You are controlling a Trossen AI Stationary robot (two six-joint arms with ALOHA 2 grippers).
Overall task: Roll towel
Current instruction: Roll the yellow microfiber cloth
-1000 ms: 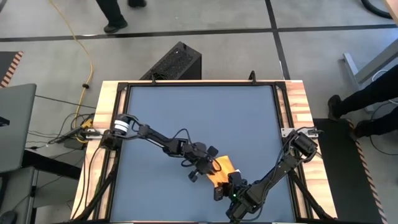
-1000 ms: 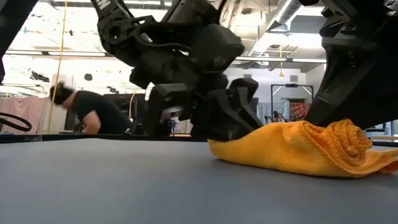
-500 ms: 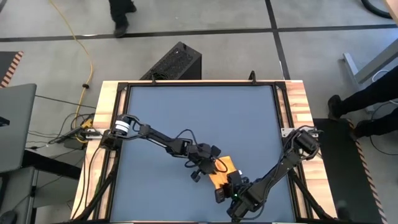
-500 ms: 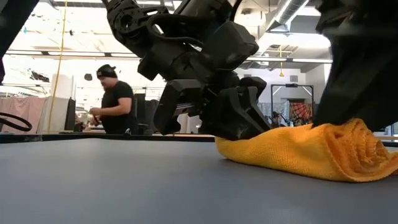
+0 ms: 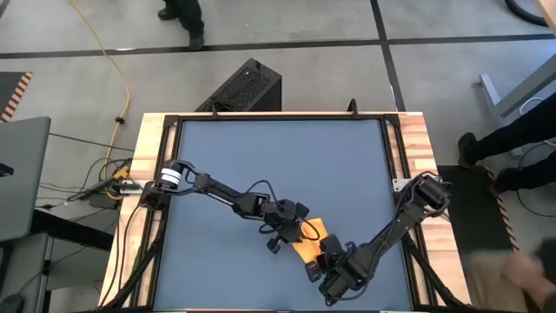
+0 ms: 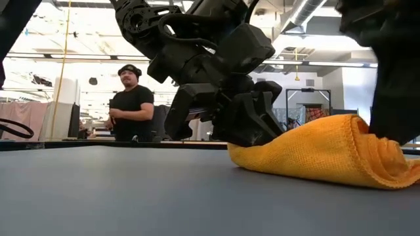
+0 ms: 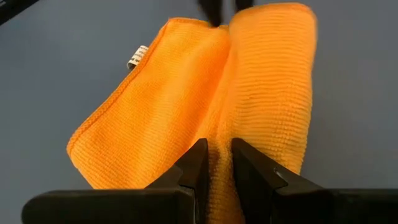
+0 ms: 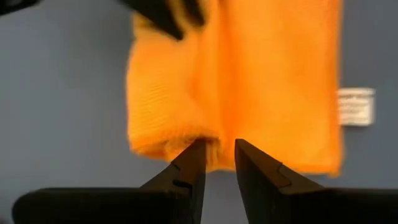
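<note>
The yellow towel [image 5: 310, 236] lies partly rolled near the table's front edge, a little right of middle. In the left wrist view its rolled part [image 7: 273, 93] lies beside its flat part [image 7: 149, 118], with the white tag [image 7: 138, 56] at the flat part's edge. My left gripper [image 5: 294, 229] is shut on the towel's left end. My right gripper [image 5: 327, 257] is shut on the opposite end, at the near right. In the low view the roll [image 6: 354, 147] rises as a hump next to my right gripper. My left gripper pinches cloth between its two fingers at the crease [image 7: 217, 137] where the roll meets the flat part, at the towel's left end. The fingers slant down and lie along the roll. The towel rests on the table. My right gripper pinches the folded edge [image 8: 212, 144] at the towel's other end between its two fingers, several layers there. The fingers point along the roll toward my left gripper. The roll's end is raised there and its underside [image 6: 387, 182] rests on the table.
The blue-grey table top [image 5: 278, 165] lies open toward the far side and the left. A wooden frame [image 5: 415, 148] borders it. A person [image 6: 131, 105] stands in the room beyond the table, and another person's legs [image 5: 512, 143] show at the right.
The bunched coil at the towel's right end has turned over into a smooth, taller roll, while the left end stays low on the table. My right gripper has shifted slightly toward the table's right edge with it. My left gripper has edged toward the towel.
</note>
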